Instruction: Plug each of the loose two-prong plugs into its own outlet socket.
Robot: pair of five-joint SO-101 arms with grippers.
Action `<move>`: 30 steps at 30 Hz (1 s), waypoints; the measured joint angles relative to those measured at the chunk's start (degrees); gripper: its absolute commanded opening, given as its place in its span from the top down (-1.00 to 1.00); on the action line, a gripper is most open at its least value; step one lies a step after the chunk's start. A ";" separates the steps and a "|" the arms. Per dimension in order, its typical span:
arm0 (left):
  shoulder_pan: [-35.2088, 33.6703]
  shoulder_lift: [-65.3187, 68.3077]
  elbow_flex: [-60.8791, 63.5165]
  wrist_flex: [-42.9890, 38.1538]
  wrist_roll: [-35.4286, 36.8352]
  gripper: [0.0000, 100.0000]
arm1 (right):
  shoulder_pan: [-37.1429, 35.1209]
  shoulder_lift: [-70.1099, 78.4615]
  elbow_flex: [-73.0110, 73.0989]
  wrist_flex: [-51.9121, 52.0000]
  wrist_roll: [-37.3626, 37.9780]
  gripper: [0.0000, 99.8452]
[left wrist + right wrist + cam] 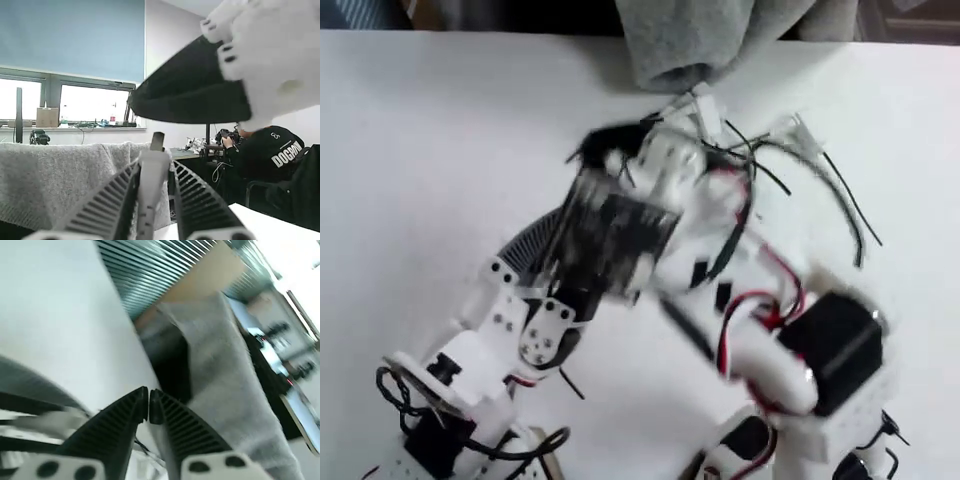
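My left gripper [152,172] points up off the table and is shut on a white two-prong plug [151,175]. One dark prong [158,140] sticks out past the ribbed fingers [107,207]. My right gripper [148,402] is shut, its tips touching with nothing between them, above the white table [55,315] near a grey cloth [225,365]. In the high view both arms cross over the table's middle, blurred. White plug parts [792,130] with thin black wires [845,195] lie at the back right.
The grey cloth [690,40] hangs over the table's far edge. The other arm's black and white body [220,75] looms close above my left gripper. A seated person works at a desk in the room behind.
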 measured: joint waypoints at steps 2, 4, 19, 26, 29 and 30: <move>0.00 0.00 0.00 0.00 0.00 0.95 | -3.16 -0.09 0.00 1.85 0.00 0.96; 0.00 -0.09 0.00 0.00 0.00 0.95 | -4.13 0.09 0.79 2.37 0.00 0.96; 0.26 -0.53 -0.18 -0.09 0.09 0.95 | 13.71 1.05 14.15 -5.45 -0.18 0.96; -0.09 0.35 0.00 0.00 0.00 0.95 | 20.92 0.88 15.74 -5.45 0.00 0.96; -2.11 -0.35 0.00 1.85 0.00 0.95 | 22.86 1.32 16.00 -5.45 0.00 0.96; -3.69 -0.35 0.00 3.25 0.00 0.95 | 23.91 0.97 15.91 -5.45 0.00 0.96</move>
